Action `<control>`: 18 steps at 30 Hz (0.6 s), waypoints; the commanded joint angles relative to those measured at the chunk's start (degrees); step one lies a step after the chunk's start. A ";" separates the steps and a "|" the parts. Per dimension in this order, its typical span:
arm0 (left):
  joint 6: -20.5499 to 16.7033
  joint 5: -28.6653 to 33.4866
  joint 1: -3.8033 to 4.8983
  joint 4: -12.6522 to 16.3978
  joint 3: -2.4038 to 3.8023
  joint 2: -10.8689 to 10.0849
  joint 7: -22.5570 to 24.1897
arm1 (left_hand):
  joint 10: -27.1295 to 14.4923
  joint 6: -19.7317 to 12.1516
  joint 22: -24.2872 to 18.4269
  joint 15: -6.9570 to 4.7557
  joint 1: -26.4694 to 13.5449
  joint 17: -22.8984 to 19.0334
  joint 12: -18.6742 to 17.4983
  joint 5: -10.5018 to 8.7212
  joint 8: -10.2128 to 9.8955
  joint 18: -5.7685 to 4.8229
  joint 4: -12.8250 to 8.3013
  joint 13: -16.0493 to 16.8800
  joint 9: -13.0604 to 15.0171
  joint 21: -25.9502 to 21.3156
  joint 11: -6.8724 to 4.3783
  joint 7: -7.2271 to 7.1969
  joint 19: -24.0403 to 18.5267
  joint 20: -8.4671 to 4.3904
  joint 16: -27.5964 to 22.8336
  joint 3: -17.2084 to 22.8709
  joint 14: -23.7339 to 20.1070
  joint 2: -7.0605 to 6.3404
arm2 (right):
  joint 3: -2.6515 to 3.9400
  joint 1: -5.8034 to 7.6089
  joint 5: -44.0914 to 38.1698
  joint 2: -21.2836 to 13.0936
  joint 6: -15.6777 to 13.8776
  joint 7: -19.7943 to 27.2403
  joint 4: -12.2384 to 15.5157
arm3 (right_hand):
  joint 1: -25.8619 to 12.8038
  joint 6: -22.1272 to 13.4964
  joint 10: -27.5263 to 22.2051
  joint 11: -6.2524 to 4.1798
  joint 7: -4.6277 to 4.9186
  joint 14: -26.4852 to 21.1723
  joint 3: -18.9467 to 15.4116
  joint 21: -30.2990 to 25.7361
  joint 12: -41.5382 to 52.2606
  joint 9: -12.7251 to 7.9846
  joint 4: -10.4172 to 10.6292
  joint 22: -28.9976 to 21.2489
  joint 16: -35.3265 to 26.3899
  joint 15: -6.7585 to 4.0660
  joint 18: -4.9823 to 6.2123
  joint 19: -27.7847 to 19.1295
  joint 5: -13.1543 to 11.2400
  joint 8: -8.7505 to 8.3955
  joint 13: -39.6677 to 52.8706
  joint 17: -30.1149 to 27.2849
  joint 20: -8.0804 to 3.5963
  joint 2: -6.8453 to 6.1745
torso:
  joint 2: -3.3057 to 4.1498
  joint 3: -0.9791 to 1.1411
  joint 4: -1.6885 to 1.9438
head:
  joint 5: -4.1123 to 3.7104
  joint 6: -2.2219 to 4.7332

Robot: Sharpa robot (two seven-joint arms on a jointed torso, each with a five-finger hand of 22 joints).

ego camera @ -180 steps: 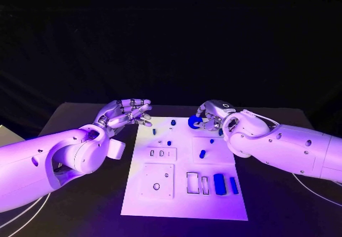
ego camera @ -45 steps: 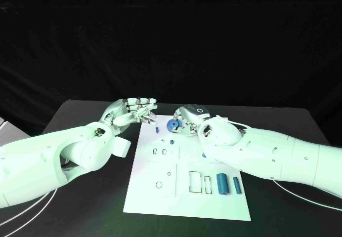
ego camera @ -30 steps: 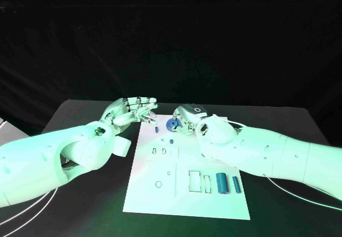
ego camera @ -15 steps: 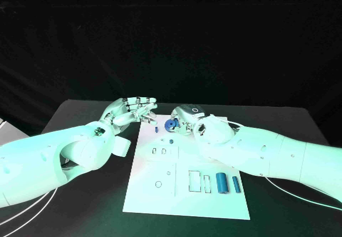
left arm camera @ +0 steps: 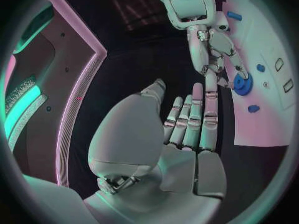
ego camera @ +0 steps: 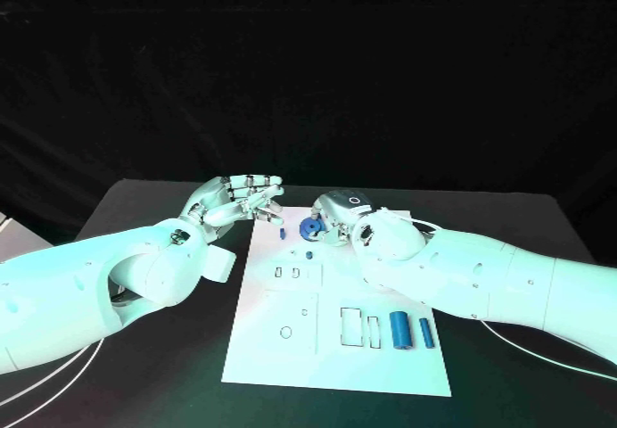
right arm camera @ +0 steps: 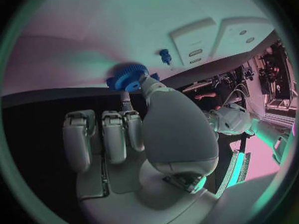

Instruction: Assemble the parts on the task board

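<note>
Hovering over the counter (ego camera: 154,201) just off the board's far left corner, the left robot hand (ego camera: 239,201) is empty, its fingers apart and raised; the left wrist view shows them stretched out with nothing between them. It sits where it sat six seconds ago and in every picture since.

Next comes the board (ego camera: 337,366), with a small blue peg (ego camera: 282,234) standing near its far edge, slots and cut-outs down the middle, and two blue cylinders (ego camera: 400,331) lying side by side toward the near right.

The blue gear (ego camera: 310,228) is the part in hand. The right robot hand (ego camera: 337,214) pinches it between thumb and a finger; the right wrist view shows it at the fingertips, close over the white surface, though whether it touches the board I cannot tell. Six seconds ago the gear and that hand were further right, near the board's far right area. By a second and a half ago they had crossed to the far middle, just right of the peg, and over the last half second the gear has barely moved.

That reads as carrying done and seating begun: the gear appears to be held over its place, not yet released. Other parts lie loose, so much of the assembly remains.
</note>
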 commanded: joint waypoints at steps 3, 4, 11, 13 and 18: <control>1.00 0.17 0.05 0.05 0.03 0.07 0.37 | -0.29 -0.39 0.08 0.01 -0.13 0.07 0.03 -0.02 -0.10 0.59 0.15 -0.02 -0.06 0.39 -0.02 2.59 -0.47 -0.07 0.18 0.33 -0.52 -0.18 | -0.04 -0.06 -0.72 0.02 0.44 -0.20 0.11 | -0.27 -0.04 2.45 -0.18 0.21 5.17 0.14 0.17 -0.19 -0.06 0.11 13.25 0.33 -0.53 -0.71 5.15 0.23 0.01 11.29 11.37 -0.32 -0.43 | 0.01 0.03 0.04 | -0.04 0.08; 0.99 0.17 0.05 0.04 0.03 0.07 0.36 | -0.29 -0.39 0.08 0.01 -0.13 0.07 0.03 -0.02 -0.10 0.59 0.15 -0.02 -0.06 0.39 -0.02 2.59 -0.47 -0.07 0.18 0.33 -0.52 -0.18 | -0.04 -0.06 -0.72 0.04 0.24 -0.19 0.11 | -0.57 -0.14 2.38 -0.17 0.23 5.17 0.07 0.14 -0.27 -0.10 0.19 13.22 0.32 -0.50 -0.70 5.14 0.23 -0.08 11.22 11.38 -0.32 -0.66 | 0.01 0.03 0.04 | -0.04 0.08; 0.93 0.17 0.05 0.05 0.03 0.03 0.34 | -0.29 -0.39 0.08 0.01 -0.13 0.07 0.03 -0.02 -0.10 0.59 0.15 -0.02 -0.06 0.39 -0.02 2.59 -0.47 -0.07 0.18 0.33 -0.52 -0.18 | -0.05 -0.06 0.34 0.17 -0.42 0.58 -0.03 | -4.22 -3.82 1.25 0.37 0.87 5.24 -1.77 0.06 -1.64 -1.12 2.72 13.17 0.42 0.29 -0.69 5.12 0.26 -2.63 10.11 11.75 0.27 -2.19 | 0.03 0.01 0.00 | -0.01 0.21; 0.86 0.18 0.05 0.04 0.03 0.03 0.40 | -0.29 -0.39 0.08 0.01 -0.13 0.07 0.03 -0.02 -0.10 0.59 0.15 -0.02 -0.06 0.39 -0.02 2.59 -0.47 -0.07 0.18 0.33 -0.52 -0.18 | -0.05 -0.06 1.09 0.15 -0.10 0.94 -0.01 | -5.54 -3.64 1.37 0.46 0.93 5.29 -2.56 0.14 -1.50 -1.13 3.07 13.26 0.51 0.45 -0.71 5.16 0.28 -2.73 10.26 12.00 0.46 -2.03 | 0.03 0.01 0.01 | -0.01 0.20; 0.79 0.18 0.06 0.06 0.03 0.01 0.46 | -0.32 -0.48 0.10 0.01 -0.20 0.08 0.03 -0.02 -0.13 0.59 0.18 -0.02 -0.09 0.43 -0.03 2.59 -0.52 -0.07 0.20 0.38 -0.55 -0.19 | -0.06 -0.06 2.78 0.07 1.26 1.47 -0.03 | -11.30 -3.09 1.54 0.59 1.06 5.51 -4.79 0.60 -1.35 -1.17 3.22 13.77 0.84 0.70 -0.85 5.40 0.33 -2.99 10.44 12.98 0.75 -0.59 | 0.07 -0.01 0.01 | -0.02 0.19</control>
